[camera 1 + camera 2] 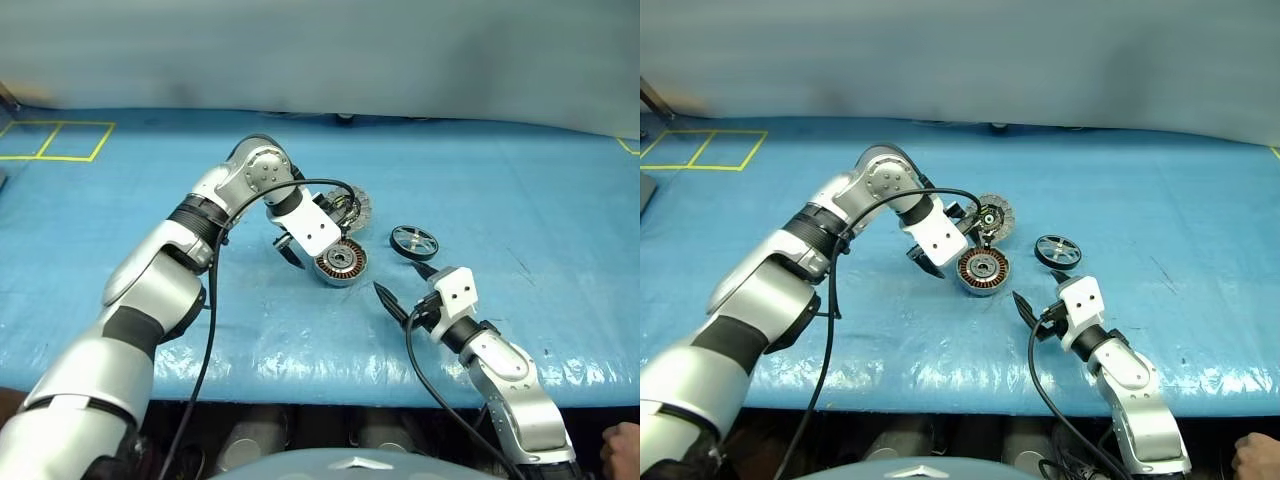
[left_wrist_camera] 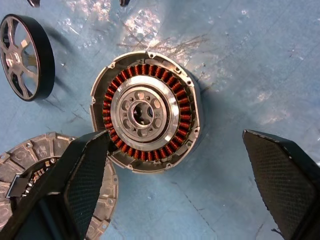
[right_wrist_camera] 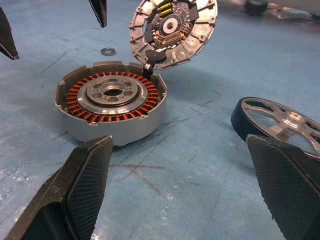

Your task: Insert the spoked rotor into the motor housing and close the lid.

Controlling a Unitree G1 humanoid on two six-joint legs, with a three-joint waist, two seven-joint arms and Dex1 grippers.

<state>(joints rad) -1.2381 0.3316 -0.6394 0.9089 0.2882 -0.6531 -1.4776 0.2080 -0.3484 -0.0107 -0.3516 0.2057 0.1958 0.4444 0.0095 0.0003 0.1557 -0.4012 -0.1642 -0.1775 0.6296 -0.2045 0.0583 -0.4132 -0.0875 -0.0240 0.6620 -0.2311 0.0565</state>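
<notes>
- Head views: motor housing [image 1: 983,271] sits on blue bench [image 1: 1160,190], copper windings facing up, nothing in it. Lid [image 1: 992,215] stands tilted open at housing's far edge, joined there. Spoked rotor [image 1: 1056,252] lies flat on bench just right of housing, not touching.
- Left gripper [image 1: 288,250] hangs over bench at housing's left side, pointing down, fingers spread wide, nothing held.
- Right gripper [image 1: 1023,306] low over bench, near side of housing and rotor, pointing toward them, fingers wide apart, empty.
- L wrist view: looks down on housing [image 2: 146,111]; ring of copper coils round silver hub. Both fingers [image 2: 85,180] apart, housing seen between them. Rotor [image 2: 25,56] off to one side, lid [image 2: 35,165] partly behind one finger.
- R wrist view: housing [image 3: 111,102] w/ lid [image 3: 172,30] propped up behind it; small ring [image 3: 108,51] on bench near housing. Rotor [image 3: 277,122] beside, black rim, silver spokes. Fingers [image 3: 85,185] wide, gripping nothing.
</notes>
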